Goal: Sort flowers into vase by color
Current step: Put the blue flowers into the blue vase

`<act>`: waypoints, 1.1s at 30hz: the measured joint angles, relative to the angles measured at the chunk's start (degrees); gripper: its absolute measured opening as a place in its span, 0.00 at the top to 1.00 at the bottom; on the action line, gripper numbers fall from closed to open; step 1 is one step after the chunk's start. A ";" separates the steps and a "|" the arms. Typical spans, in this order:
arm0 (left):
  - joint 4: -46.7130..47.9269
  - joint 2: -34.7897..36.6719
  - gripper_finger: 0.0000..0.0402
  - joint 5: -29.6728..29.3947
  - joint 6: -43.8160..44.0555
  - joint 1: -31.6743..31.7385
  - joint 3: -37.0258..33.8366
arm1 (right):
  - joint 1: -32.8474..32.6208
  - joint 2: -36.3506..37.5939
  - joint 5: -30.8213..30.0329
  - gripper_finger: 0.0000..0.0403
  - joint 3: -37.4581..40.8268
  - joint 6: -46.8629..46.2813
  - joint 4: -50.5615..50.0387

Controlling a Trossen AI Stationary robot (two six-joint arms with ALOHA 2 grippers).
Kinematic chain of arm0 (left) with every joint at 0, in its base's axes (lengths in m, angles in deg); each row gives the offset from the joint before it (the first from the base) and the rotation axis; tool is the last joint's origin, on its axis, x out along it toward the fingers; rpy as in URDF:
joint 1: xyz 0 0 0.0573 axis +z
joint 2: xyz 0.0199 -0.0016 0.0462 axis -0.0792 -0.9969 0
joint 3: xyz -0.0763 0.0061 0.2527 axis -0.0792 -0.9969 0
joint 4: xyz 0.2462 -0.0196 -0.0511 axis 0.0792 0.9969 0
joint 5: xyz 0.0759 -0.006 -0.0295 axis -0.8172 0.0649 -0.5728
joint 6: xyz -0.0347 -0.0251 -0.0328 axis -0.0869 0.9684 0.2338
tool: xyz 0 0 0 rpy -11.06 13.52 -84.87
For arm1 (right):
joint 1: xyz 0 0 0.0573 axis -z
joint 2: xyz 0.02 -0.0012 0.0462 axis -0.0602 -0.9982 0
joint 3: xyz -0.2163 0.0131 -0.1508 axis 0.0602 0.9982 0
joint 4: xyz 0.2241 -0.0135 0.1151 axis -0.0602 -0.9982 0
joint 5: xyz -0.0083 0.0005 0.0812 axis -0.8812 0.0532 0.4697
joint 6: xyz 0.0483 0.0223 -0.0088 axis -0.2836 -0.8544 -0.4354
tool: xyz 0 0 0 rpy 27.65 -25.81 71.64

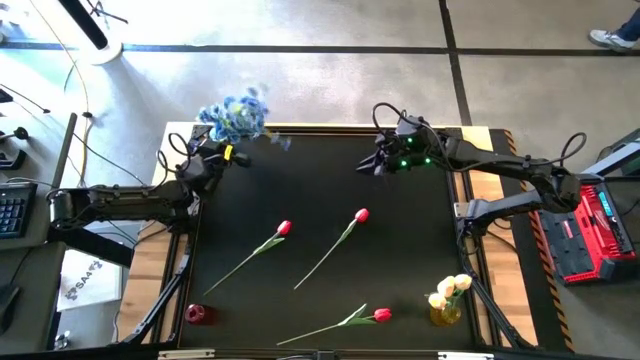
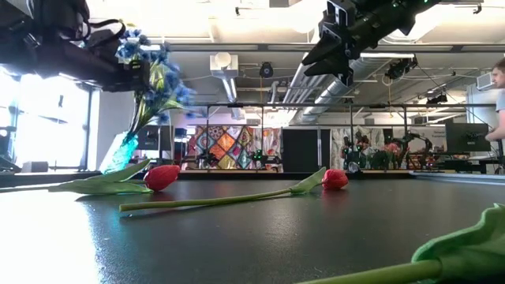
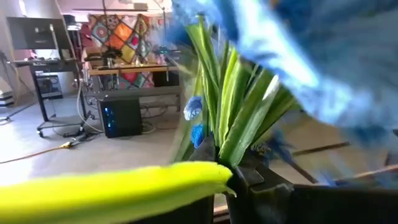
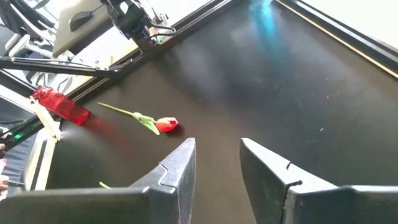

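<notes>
My left gripper (image 1: 226, 154) is at the table's far left corner, shut on a bushy blue flower spray (image 1: 236, 116) with green stems (image 3: 231, 118). In the low view the spray (image 2: 150, 67) slants down to a teal-blue vase (image 2: 122, 152). I cannot tell whether the stem ends are inside it. My right gripper (image 1: 383, 162) is open and empty, held high above the table's far right part (image 4: 217, 146). Three red tulips (image 1: 285, 228) (image 1: 361, 214) (image 1: 381, 315) lie flat on the black table. My left gripper pinches the bundle of green stems (image 3: 225, 155) below the blue blossoms, between its two fingers. The fingers lie across the stems. The spray stands tilted, blossoms up above the fingers, stems running down below them toward the teal-blue vase (image 2: 122, 152).
A small red vase (image 1: 197, 313) stands at the near left corner. A yellow vase holding pale yellow tulips (image 1: 450, 295) stands at the near right. A raised edge frames the black table (image 1: 330, 130). A person (image 2: 497, 95) stands in the room far to the right.
</notes>
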 joint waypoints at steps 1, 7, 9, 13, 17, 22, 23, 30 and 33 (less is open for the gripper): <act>-0.02 0.00 1.00 0.00 -0.28 0.01 0.05 | 0.00 0.00 0.00 0.72 0.00 -0.14 0.16; -0.19 0.02 1.00 -2.44 -0.47 -0.05 0.09 | 0.01 0.00 0.05 0.72 0.00 -1.18 1.80; -0.13 0.02 1.00 -3.39 -0.53 -0.03 0.09 | 0.01 0.00 0.07 0.72 0.00 -1.58 2.47; 1.71 0.04 1.00 -3.97 -0.77 -0.01 0.11 | 0.00 0.00 0.07 0.72 0.00 -1.70 2.97; 6.09 0.06 1.00 -3.29 3.03 -0.03 0.11 | 0.00 0.00 0.07 0.72 0.00 -2.60 2.95; 14.15 0.04 1.00 0.80 8.50 -0.03 0.11 | 0.00 0.00 0.09 0.72 0.00 -2.94 2.95; 15.95 0.04 1.00 1.81 9.71 -0.03 0.12 | 0.00 0.00 0.09 0.72 0.00 -2.99 2.95; 23.57 0.02 1.00 11.15 14.22 0.01 0.18 | 0.00 -0.01 -0.09 0.72 0.00 -4.70 2.97; 23.33 0.04 1.00 16.70 14.20 0.04 0.18 | 0.00 -0.53 -1.05 0.72 0.00 -7.88 2.95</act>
